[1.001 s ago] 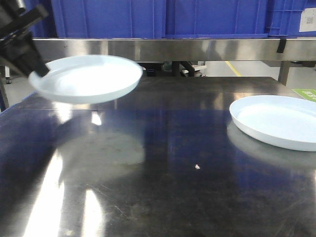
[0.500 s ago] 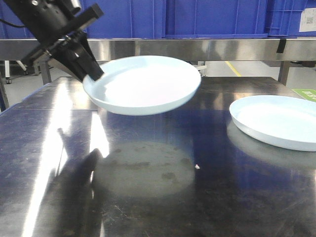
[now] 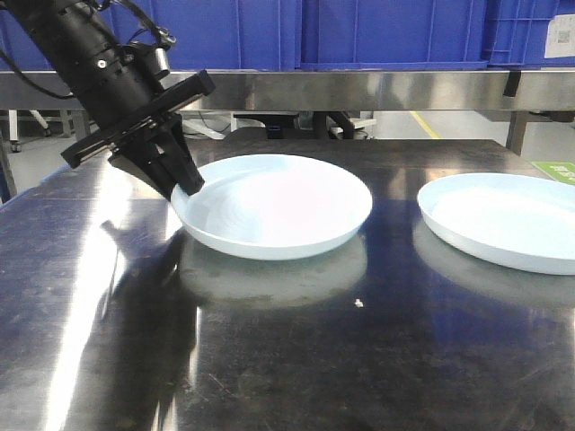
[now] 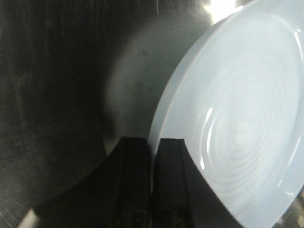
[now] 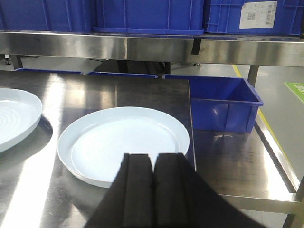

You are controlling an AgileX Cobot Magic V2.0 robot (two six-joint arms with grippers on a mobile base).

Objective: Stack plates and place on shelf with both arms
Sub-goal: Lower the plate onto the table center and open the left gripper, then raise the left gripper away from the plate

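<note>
"Looking from the left, what did the left gripper (image 3: pixel 187 186) have?"

"It was clamped on the left rim of the left plate (image 3: pixel 274 205). That plate sat tilted, very low over the dark tabletop (image 3: pixel 269 359), and I couldn't tell whether it touched."

"And further along?"

"The right plate (image 3: pixel 503 220) lay flat on the right, well apart from the first. The shelf (image 3: pixel 377 90) with its blue bins (image 3: pixel 359 31) ran across the far side."

"The right gripper (image 5: pixel 152 187)?"

"Its fingers were pressed together with nothing between them, hovering well back from that plate."

"So how should the stacking have gone?"

"I reckoned the held plate wanted carrying rightward, level and clear above the other's rim. Then it should be centred and lowered gently before letting go. Glossy plates slide, and one pinched at a single edge droops."
</note>
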